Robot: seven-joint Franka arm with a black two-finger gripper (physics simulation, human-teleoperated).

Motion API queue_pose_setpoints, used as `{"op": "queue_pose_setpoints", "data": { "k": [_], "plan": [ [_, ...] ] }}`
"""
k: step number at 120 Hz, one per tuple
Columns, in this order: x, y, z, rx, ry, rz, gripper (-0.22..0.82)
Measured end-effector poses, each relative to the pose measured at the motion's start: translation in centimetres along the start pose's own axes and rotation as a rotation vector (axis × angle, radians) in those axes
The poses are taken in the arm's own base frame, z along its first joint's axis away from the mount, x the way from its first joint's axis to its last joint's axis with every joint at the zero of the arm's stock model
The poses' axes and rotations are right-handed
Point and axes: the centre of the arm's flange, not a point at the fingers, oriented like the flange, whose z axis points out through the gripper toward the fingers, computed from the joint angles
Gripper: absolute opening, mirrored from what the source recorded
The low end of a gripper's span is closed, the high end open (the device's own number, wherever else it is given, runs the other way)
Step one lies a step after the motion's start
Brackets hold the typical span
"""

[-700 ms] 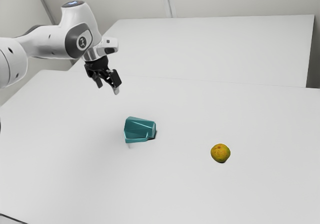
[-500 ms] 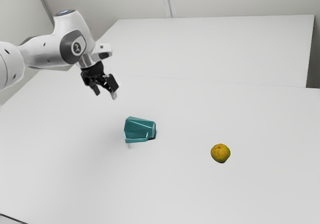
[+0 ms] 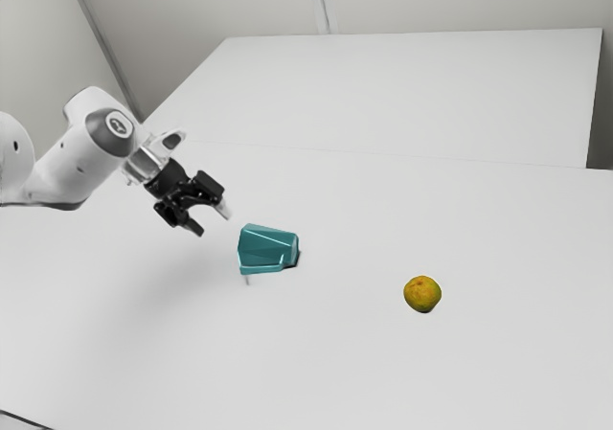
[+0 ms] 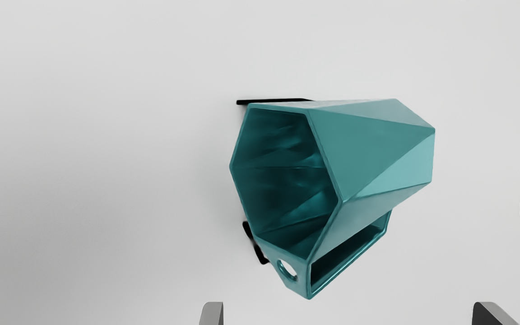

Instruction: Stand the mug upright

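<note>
Mug: A teal, many-sided mug (image 3: 268, 248) is lying on its side on the table (image 3: 335, 373), well in from the table's far edge. Its open mouth is facing the exterior view's left, toward the gripper; its narrower base is pointing roughly toward the fruit.
Handle: The boxy handle (image 4: 299, 282), with a round hole in its end, is sticking out sideways from the mug.
Gripper: The black gripper (image 3: 212, 220) is hanging above the table, near the mug but apart from it. Its two fingers are standing wide apart, holding nothing.
Arm: The white arm (image 3: 67, 171) is reaching in from the exterior view's left.
Fruit: A round, yellow-green fruit (image 3: 422, 294) is resting on the table, well apart from the mug, toward the exterior view's right.
</note>
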Motion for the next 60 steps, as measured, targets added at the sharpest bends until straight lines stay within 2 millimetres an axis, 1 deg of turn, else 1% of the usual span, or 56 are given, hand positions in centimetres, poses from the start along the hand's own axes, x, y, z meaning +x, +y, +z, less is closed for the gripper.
{"op": "queue_pose_setpoints", "data": {
  "k": [41, 51, 60],
  "plan": [
    [0.7, -4.0, 5.1, -0.21, -0.015, -0.072, 0.6],
    [0.9, -4.4, 6.1, -0.252, -0.01, -0.069, 0.6],
    [1.3, -4.2, 6.7, -0.28, -0.001, -0.051, 0.6]
  ]
}}
